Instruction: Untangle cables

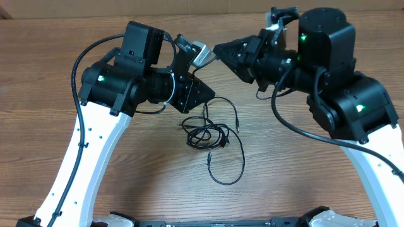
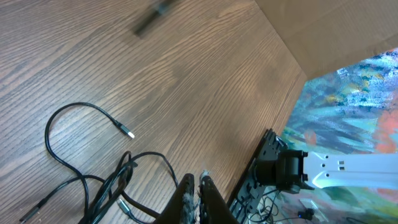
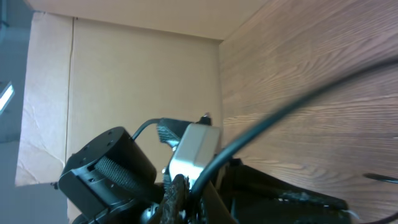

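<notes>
The cables [image 1: 203, 133] are bunched at the centre of the bench [image 1: 158, 180], with the long axis running from far edge to near edge. The left end effector [image 1: 210, 98] is shut and empty; the right end effector [image 1: 218, 49] is held shut.

Look, cables [image 1: 208, 133] lie bunched mid-scene!
My left gripper [image 1: 212, 97], fingers closed, sits at their far edge; my right gripper [image 1: 217, 48] hovers farther back, pointing left.
</notes>
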